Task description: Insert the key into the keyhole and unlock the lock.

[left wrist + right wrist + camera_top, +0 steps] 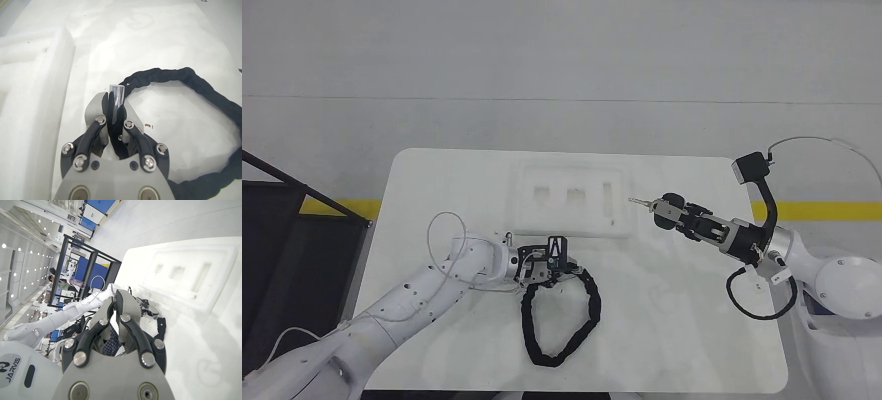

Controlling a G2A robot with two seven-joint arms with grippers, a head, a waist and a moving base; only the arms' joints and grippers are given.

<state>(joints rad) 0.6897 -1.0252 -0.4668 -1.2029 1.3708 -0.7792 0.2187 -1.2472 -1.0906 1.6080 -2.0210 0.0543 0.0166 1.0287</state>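
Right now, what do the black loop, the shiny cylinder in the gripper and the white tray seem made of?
Chain lock's sleeve: woven black fabric, matte, wrinkled and bunched; what it covers is hidden. Lock cylinder: metal, probably chrome-plated, mirror-bright with reflections. Tray: likely white foam, matte, with soft edges and cut pockets.

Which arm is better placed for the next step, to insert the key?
Right. The right claw grips the small silver metal key, while the left claw holds the shiny chrome lock cylinder.
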